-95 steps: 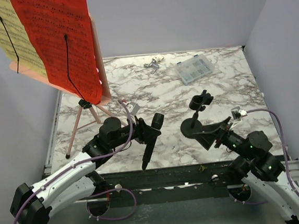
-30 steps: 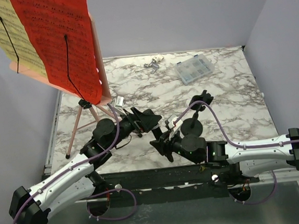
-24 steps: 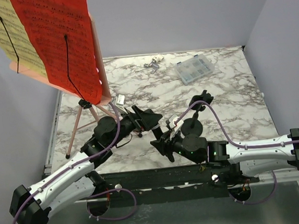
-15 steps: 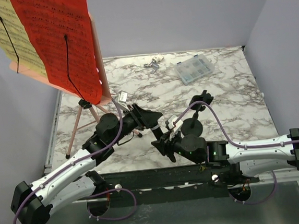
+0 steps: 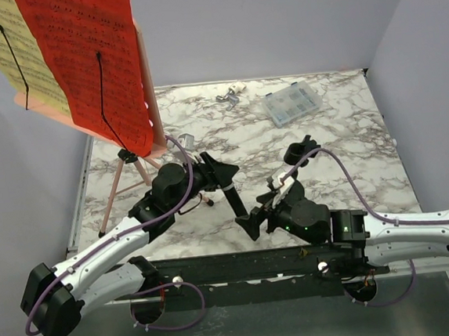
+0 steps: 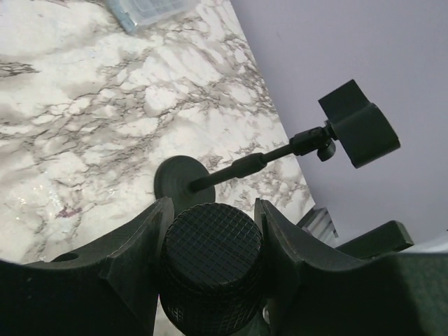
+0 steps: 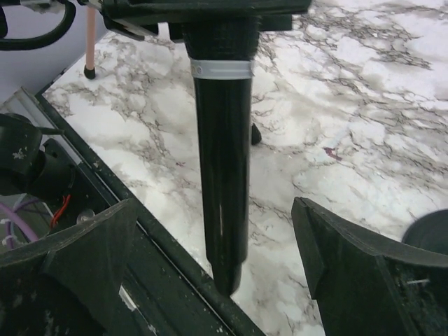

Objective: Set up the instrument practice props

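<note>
Mic point(image 5: 232, 199) not yet in round-base stand point(image 5: 299, 154); music stand point(image 5: 46, 111) w/ pages point(image 5: 89, 62) up. We see L pincer point(image 6: 213, 210) clamping mic head, R pincer point(image 7: 224, 238) agape round barrel.

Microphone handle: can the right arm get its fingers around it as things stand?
Probably yes. The microphone hangs by its head from the left gripper, and its handle lies between the open fingers of the right gripper, with nothing blocking.

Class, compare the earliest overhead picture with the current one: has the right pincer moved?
Yes. The right pincer swung left, from right of the microphone stand to left of it, and is now open around the microphone.
</note>
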{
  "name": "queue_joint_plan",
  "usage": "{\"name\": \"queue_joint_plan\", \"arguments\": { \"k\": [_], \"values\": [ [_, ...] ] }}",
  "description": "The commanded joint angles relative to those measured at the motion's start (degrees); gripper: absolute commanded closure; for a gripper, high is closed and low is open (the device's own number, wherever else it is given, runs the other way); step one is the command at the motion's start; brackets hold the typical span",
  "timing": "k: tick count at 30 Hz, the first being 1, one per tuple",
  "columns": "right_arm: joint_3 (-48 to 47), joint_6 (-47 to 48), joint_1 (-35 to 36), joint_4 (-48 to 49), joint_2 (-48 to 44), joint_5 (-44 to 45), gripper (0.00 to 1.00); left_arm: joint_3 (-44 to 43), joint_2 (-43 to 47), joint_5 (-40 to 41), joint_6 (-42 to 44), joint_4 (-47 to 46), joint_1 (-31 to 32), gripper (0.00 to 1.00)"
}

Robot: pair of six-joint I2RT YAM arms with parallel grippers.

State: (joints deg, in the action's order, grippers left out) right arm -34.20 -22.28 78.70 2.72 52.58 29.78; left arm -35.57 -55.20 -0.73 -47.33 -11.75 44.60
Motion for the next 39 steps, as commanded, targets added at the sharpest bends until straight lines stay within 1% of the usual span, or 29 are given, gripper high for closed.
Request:
{"name": "queue_joint_plan", "arguments": {
  "k": [1,6,9,10,12,13,15,16,18,19,20,22,24,25,27,28,30,32,34,35,36,37,38,39],
  "values": [
    [2.4,-1.5,0.4,-11.4,-5.8,-1.2,0.0,0.2,2.3,3.8,2.2,2.6,-0.6,1.0],
    [4.5,-7.5,0.3,-20.2,-15.9,-2.5,0.0,-1.3,4.1,4.7,4.3,6.1,-1.1,1.0],
    [6.2,-13.3,0.4,-25.1,-22.6,2.7,0.0,-1.5,4.8,5.4,5.7,7.3,-1.2,1.0],
    [6.5,-14.8,0.4,-25.7,-24.8,4.3,0.0,-1.5,4.9,5.7,5.8,7.6,-1.3,1.0],
    [7.5,-20.9,0.3,-27.4,-28.3,8.4,0.01,-1.3,5.2,5.6,5.9,7.9,-1.3,1.0],
    [8.7,-23.2,0.3,-27.0,-29.8,9.9,0.02,-1.3,5.3,5.4,5.8,7.9,-1.4,1.0],
    [13.7,-21.2,0.3,-20.0,-33.5,9.6,0.07,-1.1,5.6,5.1,6.1,8.0,-1.4,1.0],
    [17.4,-19.4,0.4,-13.9,-34.8,9.2,0.09,-0.9,5.6,5.1,6.3,8.0,-1.4,1.0],
    [23.3,-16.1,0.4,-5.1,-36.5,9.7,0.1,-1.0,6.2,5.3,6.6,8.6,-1.5,1.0],
    [25.4,-16.1,0.4,-3.4,-36.8,11.7,0.11,-1.0,6.5,5.5,6.8,8.9,-1.5,1.0],
    [27.0,-18.2,0.3,-1.5,-36.8,15.1,0.14,-0.8,6.9,5.6,7.0,9.3,-1.6,1.0],
    [29.1,-23.7,0.4,-1.9,-36.2,20.9,0.22,-0.5,7.8,6.0,7.0,9.8,-1.6,1.0],
    [30.8,-26.6,0.3,-0.6,-35.1,25.8,0.26,-0.5,8.5,6.2,7.0,10.6,-1.7,1.0],
    [31.8,-25.8,0.4,2.5,-34.3,27.0,0.26,-0.8,8.9,6.1,7.0,11.4,-1.6,1.0],
    [33.5,-21.1,0.3,10.0,-31.9,28.9,0.26,-1.2,9.8,6.0,7.2,12.9,-1.7,1.0],
    [33.6,-19.5,0.2,11.9,-30.2,30.6,0.26,-1.3,10.5,6.2,7.2,13.8,-1.7,1.0],
    [33.1,-19.3,0.0,12.9,-26.4,34.5,0.24,-1.1,11.9,6.5,7.0,14.8,-1.7,1.0],
    [32.5,-15.0,-2.4,15.6,-22.6,36.2,0.23,-0.5,13.4,6.9,6.5,15.2,-1.7,1.0],
    [31.1,-12.2,-8.2,16.6,-19.0,34.2,0.23,-0.1,14.0,6.8,6.1,15.3,-1.7,1.0],
    [30.3,-11.9,-13.1,16.7,-17.3,30.2,0.22,-0.1,14.1,6.7,6.0,15.4,-1.7,1.0],
    [30.3,-10.6,-18.3,19.2,-15.8,24.6,0.22,-0.2,14.0,6.3,5.9,15.6,-1.7,1.0],
    [30.7,-7.8,-25.1,23.8,-13.7,16.2,0.21,-0.3,14.0,6.1,5.9,15.7,-1.7,1.0],
    [30.4,-6.3,-32.0,26.3,-11.1,9.2,0.21,-0.5,13.9,5.7,5.8,15.8,-1.7,1.0],
    [29.2,-4.9,-36.0,27.6,-8.8,3.0,0.23,-0.7,13.8,5.5,5.8,16.0,-1.7,1.0]
  ]
}}
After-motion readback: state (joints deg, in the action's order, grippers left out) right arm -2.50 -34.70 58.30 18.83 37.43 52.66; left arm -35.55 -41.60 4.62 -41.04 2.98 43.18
